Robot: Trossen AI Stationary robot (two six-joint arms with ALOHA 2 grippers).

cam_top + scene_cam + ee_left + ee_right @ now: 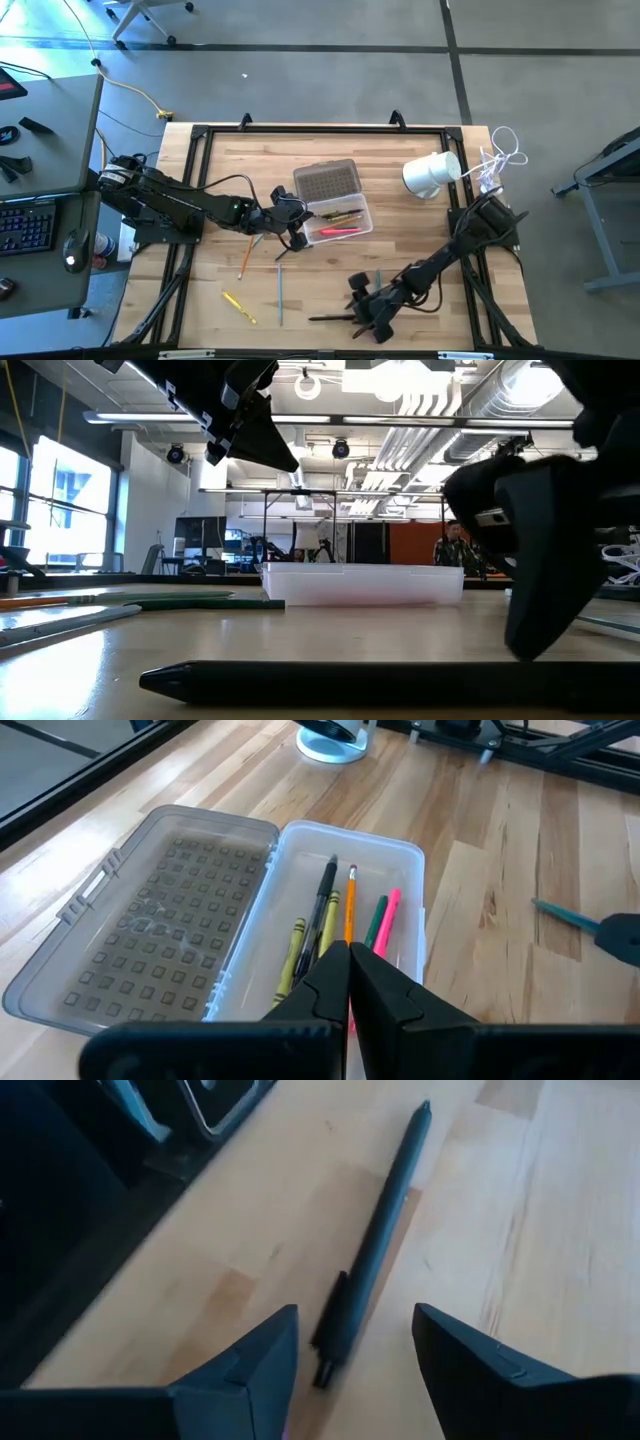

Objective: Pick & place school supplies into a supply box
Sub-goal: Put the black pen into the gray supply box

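The wooden table point(420, 230) carries everything, and both dark arms reach in over it. The supply box point(338, 215) lies open near the table's middle, its textured greyish lid point(150, 930) folded flat beside the clear tray. Just ahead of the left gripper point(350, 982), whose fingers are pressed together with nothing visible between them, the tray holds several supplies lying side by side: a black pen point(325, 905), an orange pencil point(350, 910), a yellowish pencil point(292, 955), a green one point(378, 923) and a pink one point(390, 915).

The right gripper point(355, 1345) hangs low near the table's front edge, its fingers partly open. A black pen point(380, 1230) lies flat on the wood, its near end sitting between the two fingertips, touching neither.

A white cylindrical object point(430, 172) lies beyond the right arm, well apart from both grippers. Loose on the wood, away from either pair of fingers, lie an orange pencil point(245, 262), a yellow one point(238, 305) and a teal one point(280, 296).
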